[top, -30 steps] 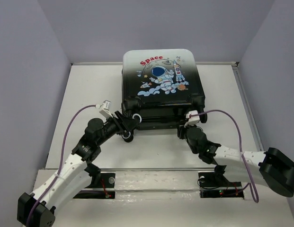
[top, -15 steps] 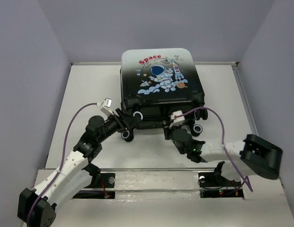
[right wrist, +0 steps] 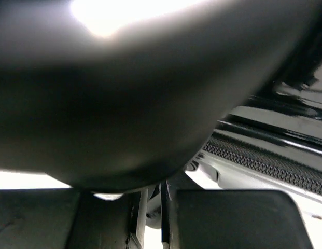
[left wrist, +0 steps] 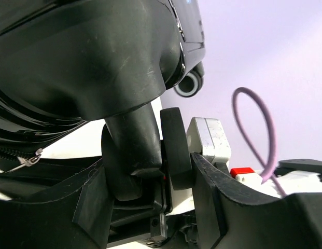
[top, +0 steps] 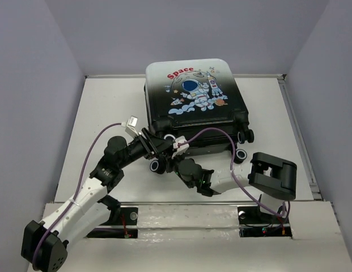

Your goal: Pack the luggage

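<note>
the fingers [left wrist: 96,207] of the left gripper [top: 158,146] are clamped on a black swivel caster [left wrist: 132,150] at the near-left corner of the small hard-shell wheeled suitcase [top: 193,93], which lies lid down, white-to-black astronaut print up, mid white table [top: 107,113]. the right gripper [top: 174,160] crowds just beside (its finger state i cannot tell). the caster may swivel and slip free, or the grippers knock together.

Robotics lab test cell, by my read. My left arm [top: 85,198] and right arm [top: 232,180] are bolted to a white base plate [top: 187,218] at the near edge of a bare white table [top: 107,113]. Plain lavender-grey walls [top: 34,85] box that table in on three sides, and purple cables [top: 88,154] loop loose off both wrists. The one household item is the luggage [top: 193,96], lying on the tabletop.
</note>
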Tool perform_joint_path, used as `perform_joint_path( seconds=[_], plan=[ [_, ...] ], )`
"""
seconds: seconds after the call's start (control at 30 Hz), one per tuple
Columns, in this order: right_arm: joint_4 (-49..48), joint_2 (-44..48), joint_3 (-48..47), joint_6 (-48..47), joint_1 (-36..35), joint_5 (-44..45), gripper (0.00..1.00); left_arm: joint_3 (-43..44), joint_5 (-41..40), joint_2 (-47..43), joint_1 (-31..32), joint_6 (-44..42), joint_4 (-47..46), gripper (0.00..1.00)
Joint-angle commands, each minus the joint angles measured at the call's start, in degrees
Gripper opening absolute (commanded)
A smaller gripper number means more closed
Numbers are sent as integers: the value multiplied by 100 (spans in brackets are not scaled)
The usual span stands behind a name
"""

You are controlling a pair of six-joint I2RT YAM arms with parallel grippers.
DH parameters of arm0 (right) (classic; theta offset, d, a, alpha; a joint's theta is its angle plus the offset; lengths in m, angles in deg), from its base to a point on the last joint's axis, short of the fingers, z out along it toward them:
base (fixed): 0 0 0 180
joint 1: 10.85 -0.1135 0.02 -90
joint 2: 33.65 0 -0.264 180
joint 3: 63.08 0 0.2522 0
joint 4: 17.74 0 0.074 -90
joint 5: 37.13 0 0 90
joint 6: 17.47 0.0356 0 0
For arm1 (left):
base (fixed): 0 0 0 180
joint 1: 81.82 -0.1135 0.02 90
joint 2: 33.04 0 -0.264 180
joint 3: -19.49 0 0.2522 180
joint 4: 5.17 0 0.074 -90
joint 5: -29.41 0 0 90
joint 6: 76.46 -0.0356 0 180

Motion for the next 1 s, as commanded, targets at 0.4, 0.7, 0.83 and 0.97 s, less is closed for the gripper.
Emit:
perform_joint_path(
  seconds=[0.4,0.7,0.83,0.97],
  plan=[
    [-3698,-1677,-2136,1251,-360,-1955,7,367,-65,-643,294,1242,-3476,6],
    [-1955,341,764,1454,-360,-1111,76,-459,-557,-1092,276,820,-2641,6],
    [708,1871,1143,1630,-360,-935,85,-881,-601,-987,241,847,-2860,8],
    [2922,3119,960,1604,-360,-550,92,-1180,-671,-969,241,803,-2975,20]
  ],
)
